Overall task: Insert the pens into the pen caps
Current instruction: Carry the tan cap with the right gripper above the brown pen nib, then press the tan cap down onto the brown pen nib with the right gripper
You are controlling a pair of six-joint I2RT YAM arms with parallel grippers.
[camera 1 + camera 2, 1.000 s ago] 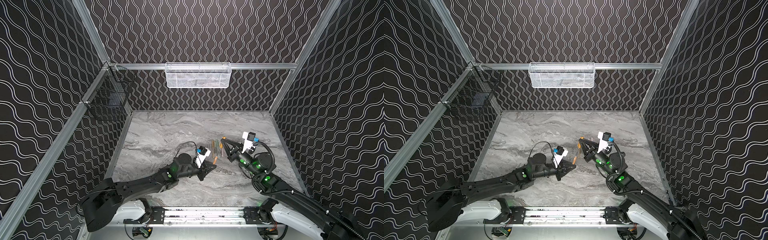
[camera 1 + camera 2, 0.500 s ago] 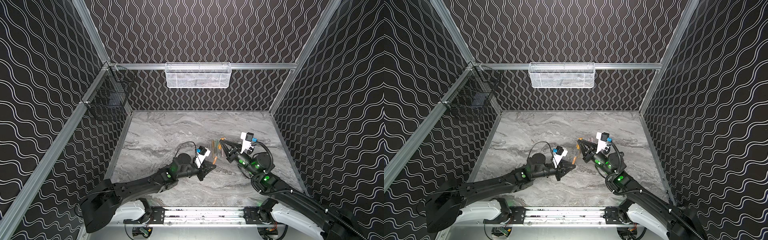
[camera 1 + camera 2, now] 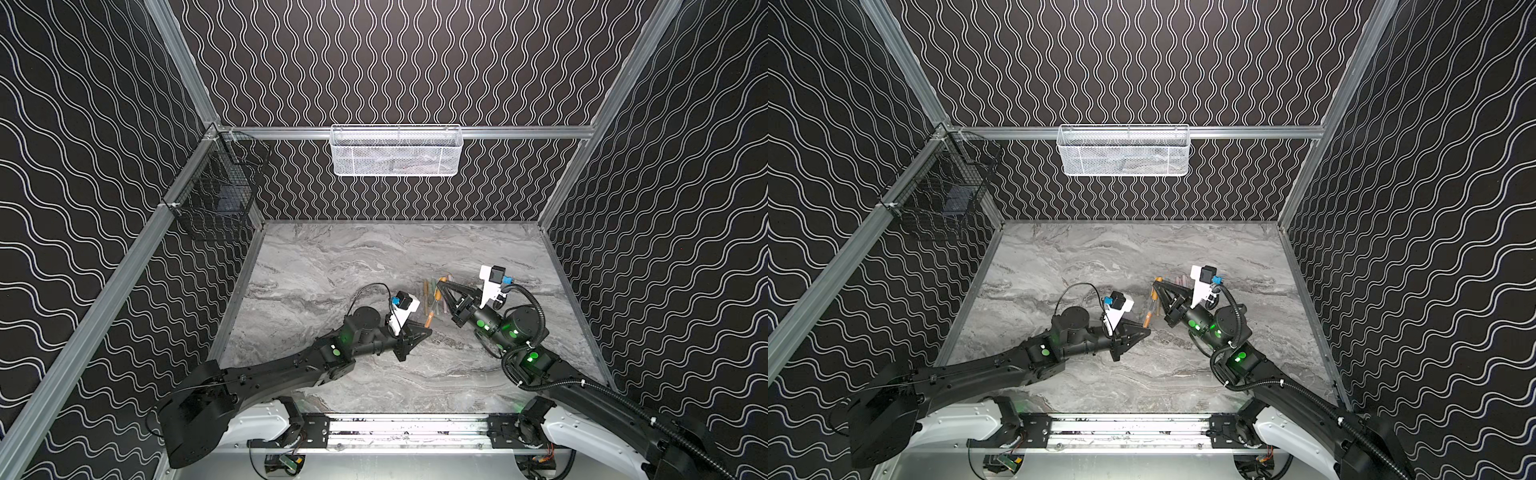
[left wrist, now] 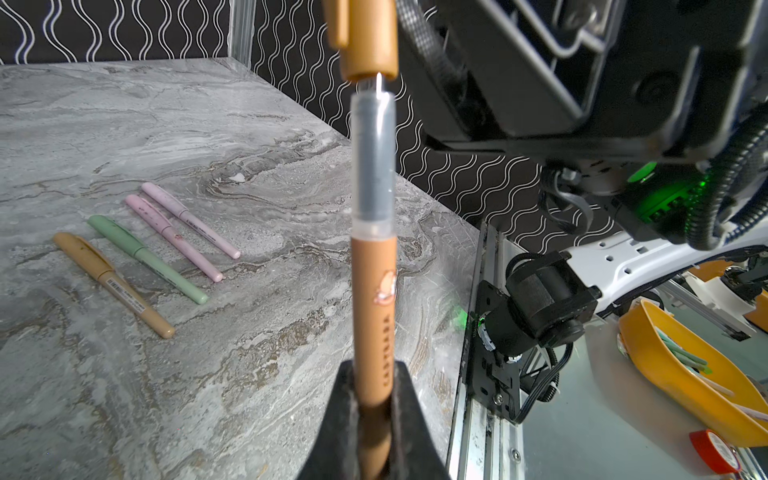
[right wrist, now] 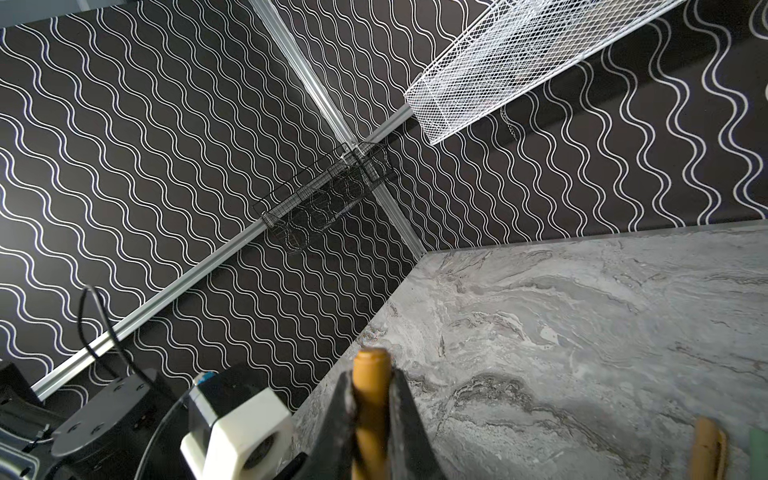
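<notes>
Gripping pen (image 4: 373, 307), left end effector (image 4: 374, 370) faces cap (image 4: 368, 41) in right end effector (image 5: 371, 380); left wrist alone shows tip (image 4: 379, 82).

Surface: grey marbled table (image 3: 332, 266), flat, seen in both top views (image 3: 1059, 266) and both wrist views.
Load: a row of four pens (image 3: 428, 291), every one lying flat on the marble with its cap on.
Place: near the middle of the table, a little toward 2 o'clock in both top views.
Lie: barrels parallel, running roughly from 12 to 6 o'clock, side by side with narrow gaps.
Order, 9 o'clock to 3 o'clock: tan-orange pen (image 4: 112, 284), pale green pen (image 4: 145, 257), first pink pen (image 4: 172, 237), second pink pen (image 4: 189, 220).
Pink pair: closest at the cap ends; contact cannot be told.
Right wrist view: shows only the tan-orange pen (image 5: 706, 449) and a green sliver at the frame edge.
</notes>
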